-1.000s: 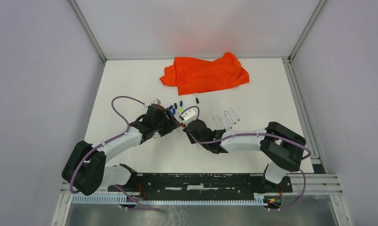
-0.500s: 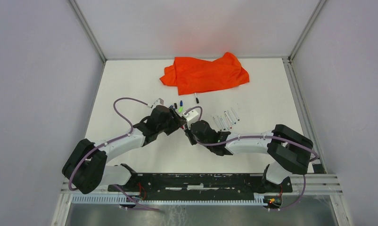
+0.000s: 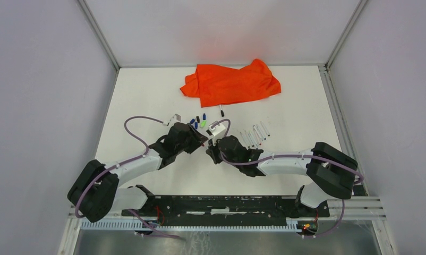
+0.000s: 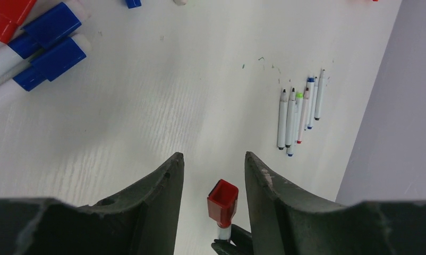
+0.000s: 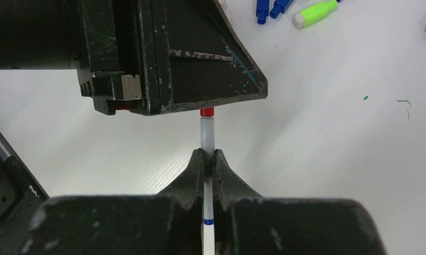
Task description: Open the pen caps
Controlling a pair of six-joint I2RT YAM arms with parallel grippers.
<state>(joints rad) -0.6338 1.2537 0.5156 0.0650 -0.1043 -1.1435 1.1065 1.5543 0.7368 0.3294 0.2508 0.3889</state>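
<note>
White tabletop [image 3: 147, 90] is seen whole from above. An orange cloth [image 3: 229, 82] is crumpled at the far edge. A lone pen [image 3: 221, 111] is laid just in front of it. Loose pen caps [image 3: 198, 122], blue, green and black, are clustered near centre. A row of uncapped pens [image 3: 255, 134] is laid side by side to their right. Small green ink marks [image 4: 261, 58] are noted on the surface.

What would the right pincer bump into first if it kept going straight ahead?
Probably the left pincer: it sits right ahead, around the red cap of the pen the right pincer grips.
</note>
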